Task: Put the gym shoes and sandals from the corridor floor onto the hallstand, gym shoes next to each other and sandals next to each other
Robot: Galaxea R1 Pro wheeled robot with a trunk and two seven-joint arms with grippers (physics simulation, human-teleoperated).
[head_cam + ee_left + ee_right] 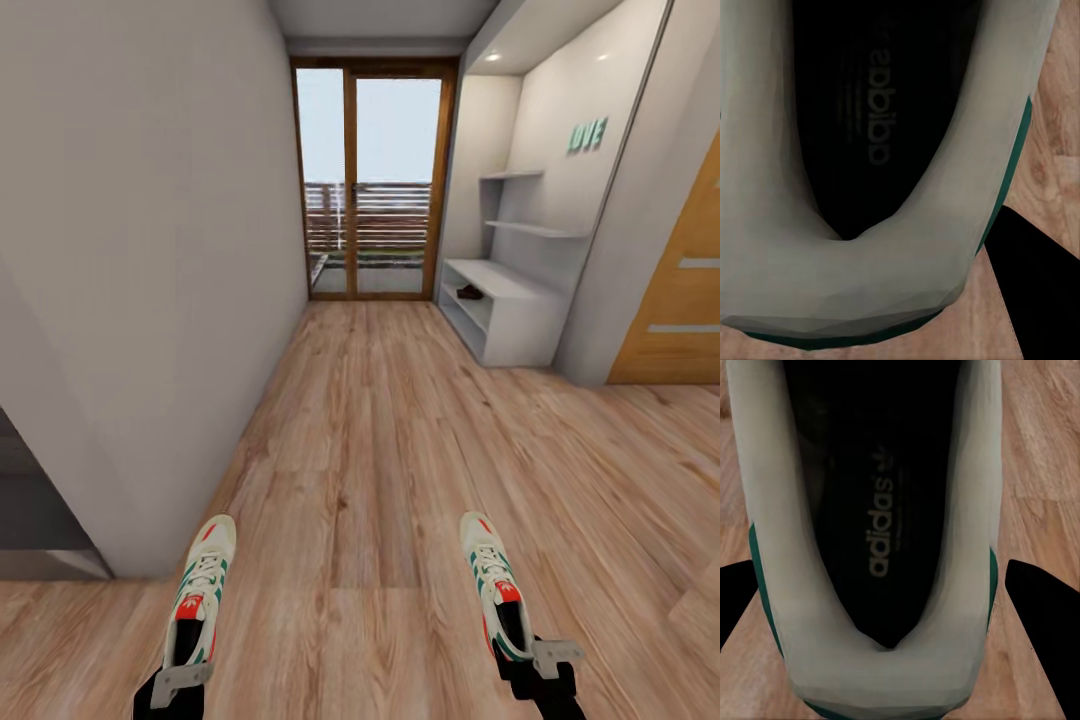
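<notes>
I carry one gym shoe in each claw, heel toward me and toe pointing down the corridor. My left claw (172,690) pinches the left gym shoe (200,585) at its heel, and my right claw (535,665) pinches the right gym shoe (494,585) the same way. Gripping at the heel collar gives each claw a firm rim to close on and keeps the soles level, so I judge I can set both down flat without turning them. Held side by side and apart, they should land next to each other as a pair.

The shoe rack (505,320) stands well ahead, against the right wall near the glass door (375,180). A dark shape under its low top looks like a sandal (469,292); it is too small to be sure. The wood floor (400,420) between me and the rack lies open.

In both wrist views the insole reads "adidas", with a trefoil mark above it in the right shoe. On the wall above the rack, green letters (587,135) seem to spell "LOVE".
</notes>
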